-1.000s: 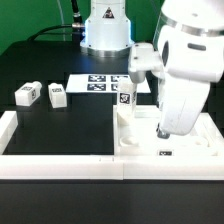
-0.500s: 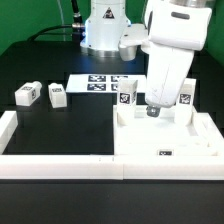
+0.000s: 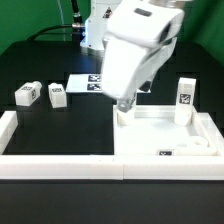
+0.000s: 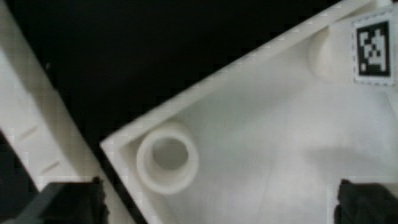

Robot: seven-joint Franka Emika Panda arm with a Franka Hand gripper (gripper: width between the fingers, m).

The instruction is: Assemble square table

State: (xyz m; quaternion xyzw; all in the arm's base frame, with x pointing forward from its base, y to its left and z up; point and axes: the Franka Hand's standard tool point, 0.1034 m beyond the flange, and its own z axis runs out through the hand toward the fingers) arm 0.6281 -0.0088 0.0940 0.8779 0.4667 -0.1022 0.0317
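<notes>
— Where was there open room to move?

— Mostly on the exterior view's left. The black work surface (image 3: 70, 125) lay bare between the long white front rail (image 3: 60, 165), the white side rail (image 3: 8, 128) and the near edge of the large white square tray-like plastic table top (image 3: 150, 135). Two short white tagged legs lay on that surface, one lying leg (image 3: 27, 95) just beside the other lying leg (image 3: 57, 96), both well apart from the tray.

— And the tray?

— It sat at the exterior view's right, its front rim running close along the front rail; I could not tell whether they touched.

— What did it hold?

— A third short white leg, the upright leg (image 3: 185, 100), stood at its far corner on the exterior view's right, with its tag facing the camera.

— The gripper?

— The gripper (image 3: 125, 103) hung low over the tray's near corner on the exterior view's left. The bulky white robot arm (image 3: 140, 50) hid the far corner on that side and part of the marker board (image 3: 85, 83) behind it. In the wrist view the dark fingertips (image 4: 63, 198) stood spread wide, pinching nothing. The tray's rounded corner and its round corner hole (image 4: 166, 160) lay between them.
</notes>
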